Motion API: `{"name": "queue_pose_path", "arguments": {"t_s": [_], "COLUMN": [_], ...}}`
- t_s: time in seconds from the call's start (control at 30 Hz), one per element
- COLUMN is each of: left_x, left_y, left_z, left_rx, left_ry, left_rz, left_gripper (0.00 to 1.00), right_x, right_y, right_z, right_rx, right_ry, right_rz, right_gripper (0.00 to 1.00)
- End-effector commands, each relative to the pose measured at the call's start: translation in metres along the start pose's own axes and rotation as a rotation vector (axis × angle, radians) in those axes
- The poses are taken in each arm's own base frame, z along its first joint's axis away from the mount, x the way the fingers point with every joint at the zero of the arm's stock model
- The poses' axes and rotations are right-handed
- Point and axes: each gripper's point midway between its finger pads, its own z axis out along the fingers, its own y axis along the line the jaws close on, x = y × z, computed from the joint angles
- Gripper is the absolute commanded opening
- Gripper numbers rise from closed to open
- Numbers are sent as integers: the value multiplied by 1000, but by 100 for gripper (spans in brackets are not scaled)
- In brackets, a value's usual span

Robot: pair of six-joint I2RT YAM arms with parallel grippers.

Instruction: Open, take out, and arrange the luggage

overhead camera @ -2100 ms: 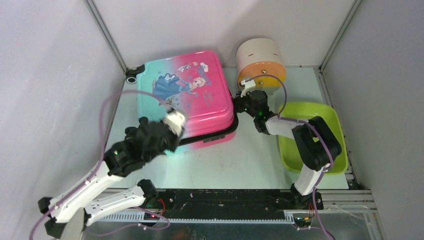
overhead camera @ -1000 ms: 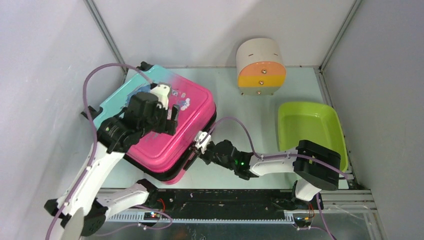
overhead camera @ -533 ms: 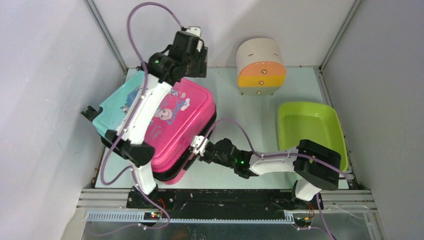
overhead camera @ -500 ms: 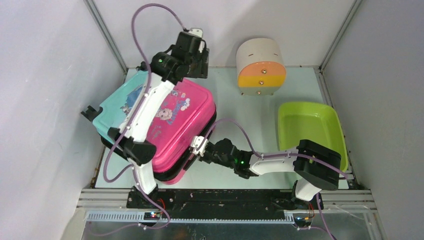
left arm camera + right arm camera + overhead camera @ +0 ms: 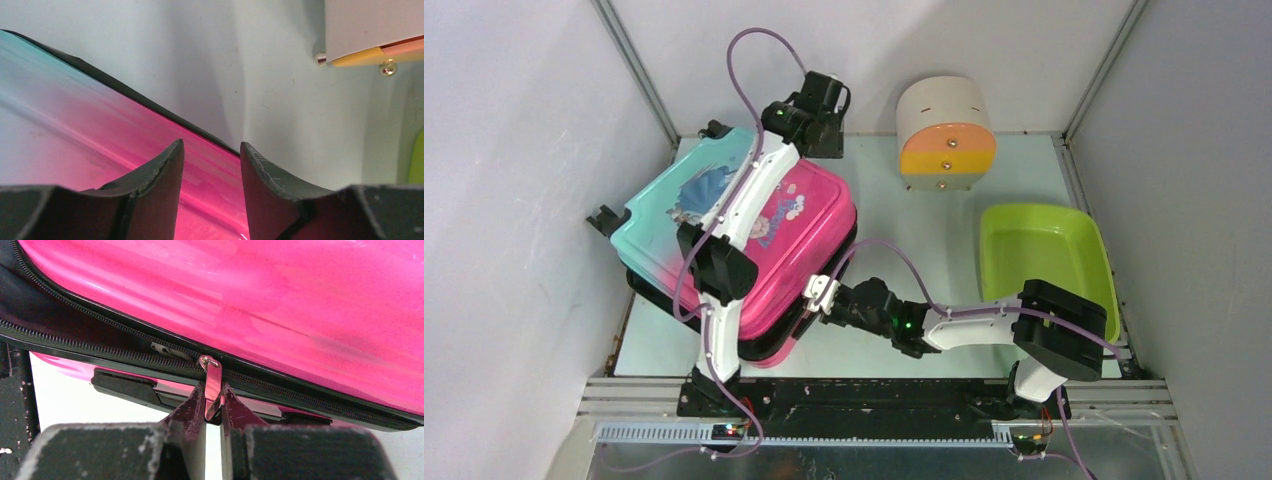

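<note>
In the top view, the luggage [image 5: 656,225] is lying flat on the left part of the tabletop [image 5: 904,230], turned at an angle, with its teal end near the left wall and its pink end toward the middle. The left arm is reaching across the lid, and the left pincer [image 5: 829,145] is hanging over the far pink corner. The right pincer [image 5: 812,298] is touching the near pink edge at the seam. The cylinder [image 5: 944,130] is standing at the back and the tray [image 5: 1096,250] is lying at the right, both well apart from the luggage.

In the left wrist view, the left pincer [image 5: 211,145] is showing its jaws apart with nothing between them. They are hanging just above the pink edge of the luggage [image 5: 100,135]. I cannot tell if they are touching it.

In the right wrist view, the right pincer [image 5: 213,395] is closed on the zipper pull [image 5: 212,377] and is gripping it by its lower end. On the left of the pull the two rows of the zipper [image 5: 90,332] are standing apart with a dark gap between them. On the right they are joined.

I am judging that the opening step is in hand: the zipper is only partly undone and the lid is down. The next move is probably calling for the right pincer to draw the pull further along the seam and around the corner, keeping a firm grip because the pull is thin. The left pincer may need to press on the shell so the luggage is not sliding.
</note>
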Motion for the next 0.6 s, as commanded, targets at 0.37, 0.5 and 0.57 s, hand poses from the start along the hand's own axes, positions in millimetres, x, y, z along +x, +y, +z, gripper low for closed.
{"name": "queue_pose_path", "arguments": {"t_s": [0.37, 0.5, 0.57], "left_x": [84, 103, 111], "left_y": [17, 21, 22], "left_z": [2, -5, -6], "left_rx": [-101, -92, -91], "left_ry": [273, 336, 361], "left_rz": [305, 345, 360], "left_gripper": [35, 31, 30], "right_x": [-86, -89, -90], "right_y": [-52, -84, -100], "right_z": [-16, -24, -27], "right_rx": [142, 194, 218], "right_ry": [-254, -281, -295], "right_rz": [21, 45, 49], "right_gripper": [0, 0, 0]}}
